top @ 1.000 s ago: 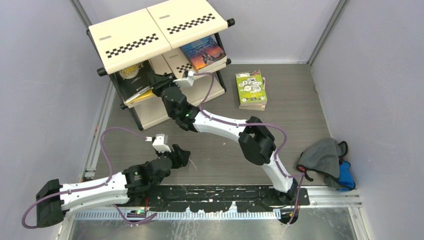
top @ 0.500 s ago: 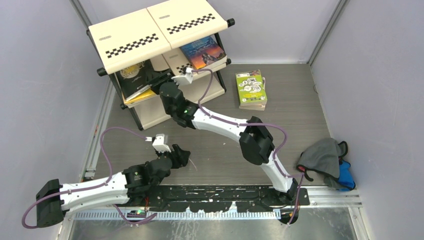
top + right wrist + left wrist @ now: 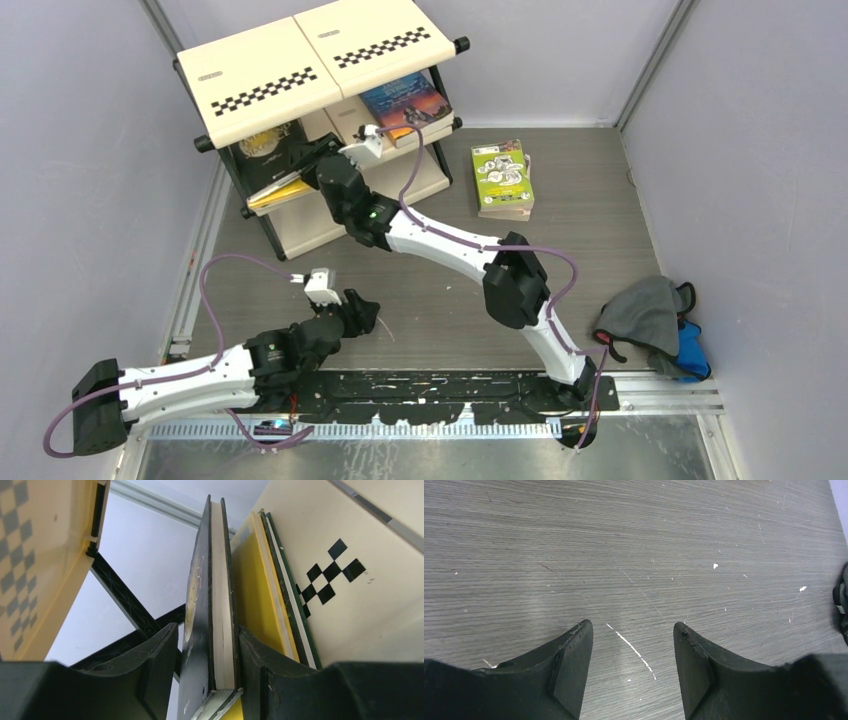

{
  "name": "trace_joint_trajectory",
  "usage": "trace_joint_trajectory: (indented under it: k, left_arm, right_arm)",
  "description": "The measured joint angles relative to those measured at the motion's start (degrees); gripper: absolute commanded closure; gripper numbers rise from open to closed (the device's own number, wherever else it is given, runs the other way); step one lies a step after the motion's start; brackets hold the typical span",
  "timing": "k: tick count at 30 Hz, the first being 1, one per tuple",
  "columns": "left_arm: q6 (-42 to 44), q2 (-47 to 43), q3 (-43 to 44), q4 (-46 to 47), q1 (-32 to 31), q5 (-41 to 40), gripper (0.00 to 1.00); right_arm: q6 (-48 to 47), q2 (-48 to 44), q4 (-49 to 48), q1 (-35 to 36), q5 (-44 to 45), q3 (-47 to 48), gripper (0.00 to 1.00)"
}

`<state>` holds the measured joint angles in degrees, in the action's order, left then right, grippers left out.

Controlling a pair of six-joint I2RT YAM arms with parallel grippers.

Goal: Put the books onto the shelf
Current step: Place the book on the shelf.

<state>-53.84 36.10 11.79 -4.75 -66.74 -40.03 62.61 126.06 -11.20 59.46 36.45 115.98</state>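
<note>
Top view: since 1 second ago the right gripper (image 3: 303,160) has barely moved at the middle tier of the shelf (image 3: 265,80), the black book's tilt unchanged. The left gripper (image 3: 365,312) has not moved. The lime green book (image 3: 502,172) lies on the table (image 3: 600,200), and the cloth bundle (image 3: 655,315) sits far right.

Left wrist: jaws apart over bare wood.

Right wrist: jaws slack around the black book, which lies on top of a yellow book (image 3: 255,595).

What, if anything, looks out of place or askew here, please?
A crumpled grey-and-blue cloth lies stray at the table's right edge. The lime green book sits slightly skewed on another book, beside the shelf, not on it.
</note>
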Motion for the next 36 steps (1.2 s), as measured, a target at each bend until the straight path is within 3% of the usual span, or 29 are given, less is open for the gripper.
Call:
trace_joint_trajectory:
  k: [20, 30, 36]
  left_arm:
    - [-0.2, 0.3, 0.0, -0.3, 0.0, -0.5, 0.39]
    - [-0.2, 1.6, 0.0, -0.2, 0.0, -0.5, 0.39]
    - [-0.2, 2.1, 0.0, -0.2, 0.0, -0.5, 0.39]
  right_arm:
    - [-9.1, -1.1, 8.1, 0.4, -2.0, 1.1, 0.47]
    - [-18.5, -1.1, 17.3, 0.4, -0.9, 5.5, 0.36]
    - [-23.4, -1.1, 18.1, 0.3, 0.6, 6.2, 0.35]
